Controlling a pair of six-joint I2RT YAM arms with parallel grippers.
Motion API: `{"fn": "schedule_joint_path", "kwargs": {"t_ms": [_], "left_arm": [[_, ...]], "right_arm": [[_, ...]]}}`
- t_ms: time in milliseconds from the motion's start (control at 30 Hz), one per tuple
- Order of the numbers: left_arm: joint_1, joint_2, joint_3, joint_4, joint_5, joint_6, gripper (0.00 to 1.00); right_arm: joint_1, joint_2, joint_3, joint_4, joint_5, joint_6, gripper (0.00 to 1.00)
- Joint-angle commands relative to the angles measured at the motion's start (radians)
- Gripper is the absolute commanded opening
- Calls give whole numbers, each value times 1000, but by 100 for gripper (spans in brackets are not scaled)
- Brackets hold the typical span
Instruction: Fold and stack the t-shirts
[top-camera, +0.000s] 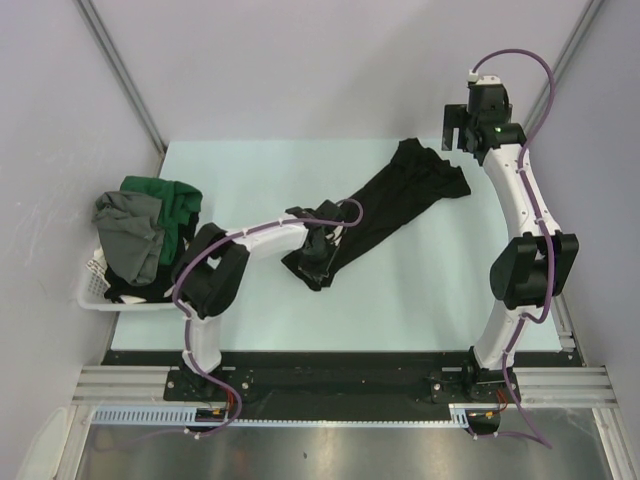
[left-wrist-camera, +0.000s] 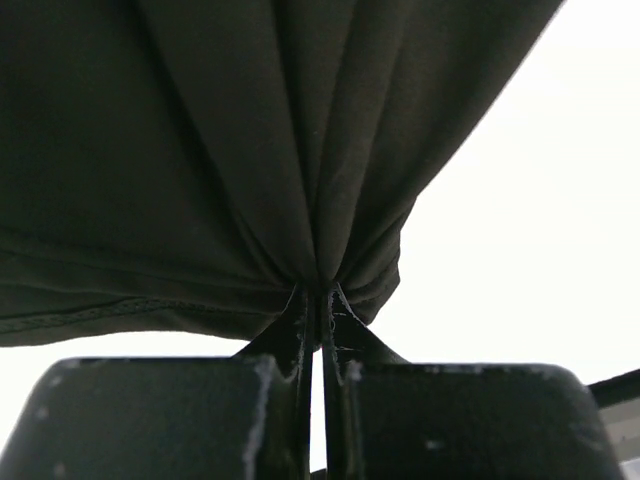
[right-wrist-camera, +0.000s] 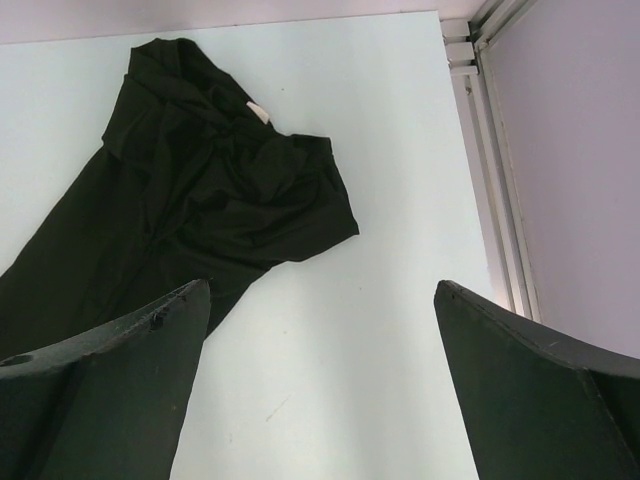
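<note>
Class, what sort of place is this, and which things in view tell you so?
Probably a robotics lab test cell: two robot arms bolted to a metal rail, and a pale table walled by plain panels.

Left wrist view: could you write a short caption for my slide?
Left gripper shut on a bunched fold of the black t-shirt.

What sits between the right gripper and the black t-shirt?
Only bare table: the right wrist view shows the open right gripper clear of the black t-shirt.
</note>
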Motion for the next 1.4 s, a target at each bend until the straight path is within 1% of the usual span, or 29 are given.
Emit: {"fn": "schedule_joint_path", "kwargs": {"t_ms": [0, 100, 333, 533, 833, 1033, 1133, 1200, 1233, 1300, 1333, 1367], "left_arm": [[-52, -60, -67, -81, 41, -12, 0], [-76, -94, -82, -101, 62, -6, 0], [-210, -138, -75, -174, 104, 22, 0], [-305, -150, -61, -185, 154, 13, 0], [-443, -134, 23, -205, 214, 27, 0], [-490, -77, 131, -205, 243, 37, 0], [-494, -52, 174, -222, 240, 48, 0], [-495, -54, 171, -219, 230, 54, 5], [-495, -55, 166, -219, 228, 57, 13], [-495, -58, 157, -213, 226, 60, 17], [-494, -61, 152, -210, 230, 62, 21], [-495, -63, 146, -204, 231, 62, 23]], "right_arm": [[-4, -54, 24, 19, -15, 19, 100], [-2, -54, 29, 23, -29, 32, 100], [7, -42, 37, 5, -31, 62, 100], [21, -48, 29, -8, -31, 87, 100], [33, -54, 3, -8, -31, 122, 100], [42, -68, -11, -11, -28, 142, 100], [47, -83, -34, -17, -23, 144, 100], [50, -100, -57, -15, -22, 147, 100], [49, -106, -66, -15, -22, 148, 100], [49, -123, -98, -11, -23, 153, 100], [49, -128, -105, -12, -22, 155, 100], [50, -133, -118, -9, -23, 156, 100]]}}
